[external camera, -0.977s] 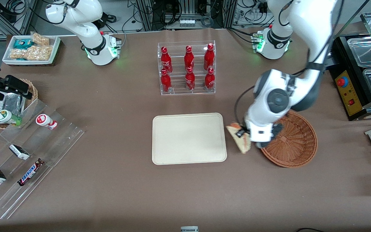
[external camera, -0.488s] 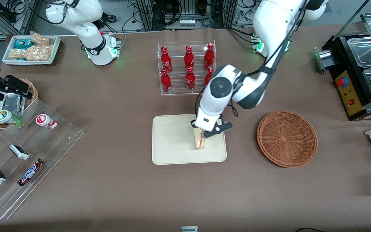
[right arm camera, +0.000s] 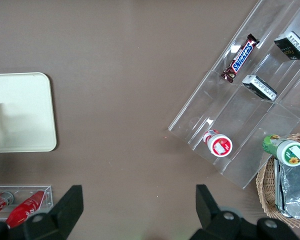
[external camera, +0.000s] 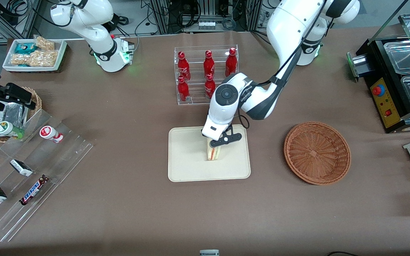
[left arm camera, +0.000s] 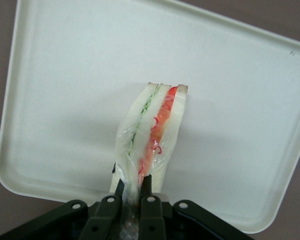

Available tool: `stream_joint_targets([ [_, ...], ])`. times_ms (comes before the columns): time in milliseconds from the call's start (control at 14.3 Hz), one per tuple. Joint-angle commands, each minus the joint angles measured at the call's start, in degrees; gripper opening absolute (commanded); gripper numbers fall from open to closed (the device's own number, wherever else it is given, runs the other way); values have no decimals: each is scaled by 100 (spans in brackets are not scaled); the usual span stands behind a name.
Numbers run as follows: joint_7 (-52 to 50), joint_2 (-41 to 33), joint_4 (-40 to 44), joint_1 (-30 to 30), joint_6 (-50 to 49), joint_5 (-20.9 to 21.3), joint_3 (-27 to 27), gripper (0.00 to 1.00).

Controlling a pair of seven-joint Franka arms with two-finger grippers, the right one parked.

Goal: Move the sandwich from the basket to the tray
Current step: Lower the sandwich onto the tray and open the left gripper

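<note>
My left gripper (external camera: 215,144) hangs over the cream tray (external camera: 187,165), shut on the sandwich (external camera: 213,153). The wedge hangs point-up from the jaws, its cut edge toward the wrist camera. In the left wrist view the fingers (left arm camera: 146,186) pinch the plastic-wrapped tip of the sandwich (left arm camera: 155,127); green and orange-red filling lines run between white bread slices, and the tray (left arm camera: 65,90) fills the background. The round reddish-brown wicker basket (external camera: 317,153) sits beside the tray, toward the working arm's end, with nothing in it.
A clear rack of red cola bottles (external camera: 206,74) stands just farther from the front camera than the tray, close to the arm's elbow. Acrylic steps with snack bars (external camera: 30,177) lie toward the parked arm's end. A black warmer box (external camera: 397,81) stands at the working arm's end.
The gripper carried the sandwich from beside the basket to over the tray, then further toward the tray's middle. The basket has not moved.
</note>
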Motion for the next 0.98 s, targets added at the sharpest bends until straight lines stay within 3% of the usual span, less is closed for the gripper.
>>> stream_joint_targets([
  [0,-82,187,164,-92,55,73,83,17],
  [70,-91,204,182,-92,55,64,92,23],
  [140,-91,205,200,-92,55,64,101,44],
  [209,-109,178,235,-83,55,82,109,99],
  [488,-118,-356,253,-13,-120,82,258,100],
  [907,162,-1385,252,346,-1279,-6,646,100],
])
